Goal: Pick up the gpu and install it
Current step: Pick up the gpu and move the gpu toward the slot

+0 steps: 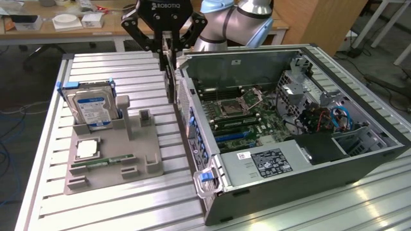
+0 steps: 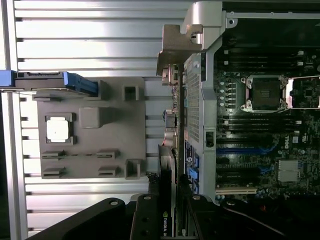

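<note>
Currently held: the gpu (image 1: 171,79), a thin dark card hanging upright and edge-on from the tool (image 1: 168,50), whose two fingers are clamped across its top edge.
Gpu place: in the air just outside the case (image 1: 301,187), close beside the perforated wall that carries the ports. It sits in no slot yet.
Case: lies on the surface (image 1: 51,202) with its open side up and the motherboard (image 1: 237,113) and its slots exposed.
Tray: a grey holder (image 1: 115,149) on the surface, beside the case on the port-wall side.
Tray contents: a hard drive (image 1: 93,108) standing on edge, a processor (image 1: 86,148) and a memory stick (image 1: 103,162).
Handling, judged: light and stiff, yet fragile. The board likely tolerates little bending, and its small parts and contact edge should not be pressed.
Hold, judged: pinch the flat faces across the thickness near the top edge, clear of the heatsink and contacts.
Balance, judged: a metal bracket at one end may tilt the card if the grip is off centre.
Slip, judged: smooth faces, so a firm but gentle squeeze suits.
</note>
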Robot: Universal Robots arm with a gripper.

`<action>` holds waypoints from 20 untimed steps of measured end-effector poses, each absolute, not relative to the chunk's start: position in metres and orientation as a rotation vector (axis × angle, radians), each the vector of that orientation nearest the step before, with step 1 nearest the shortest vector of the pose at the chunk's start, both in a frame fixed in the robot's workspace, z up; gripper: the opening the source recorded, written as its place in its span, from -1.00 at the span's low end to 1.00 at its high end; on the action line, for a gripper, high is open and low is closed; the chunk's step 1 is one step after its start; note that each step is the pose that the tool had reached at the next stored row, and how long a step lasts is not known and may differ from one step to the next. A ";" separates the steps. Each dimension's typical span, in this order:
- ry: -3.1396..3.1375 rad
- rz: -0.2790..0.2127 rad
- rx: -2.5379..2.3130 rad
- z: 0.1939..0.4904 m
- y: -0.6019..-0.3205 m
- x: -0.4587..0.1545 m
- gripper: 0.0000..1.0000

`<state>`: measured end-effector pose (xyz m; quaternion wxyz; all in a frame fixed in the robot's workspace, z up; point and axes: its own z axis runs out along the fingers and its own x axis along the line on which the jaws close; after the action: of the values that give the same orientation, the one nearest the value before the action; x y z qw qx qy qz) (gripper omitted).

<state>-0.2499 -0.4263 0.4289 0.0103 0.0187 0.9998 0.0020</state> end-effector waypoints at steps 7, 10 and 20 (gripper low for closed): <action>3.120 0.006 0.058 0.429 -0.426 -0.232 -0.48; 3.120 0.006 0.058 0.428 -0.426 -0.226 -0.48; 3.117 0.006 0.058 0.428 -0.426 -0.208 -0.48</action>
<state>-0.2076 -0.4263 0.4277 0.0119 0.0187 0.9998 0.0020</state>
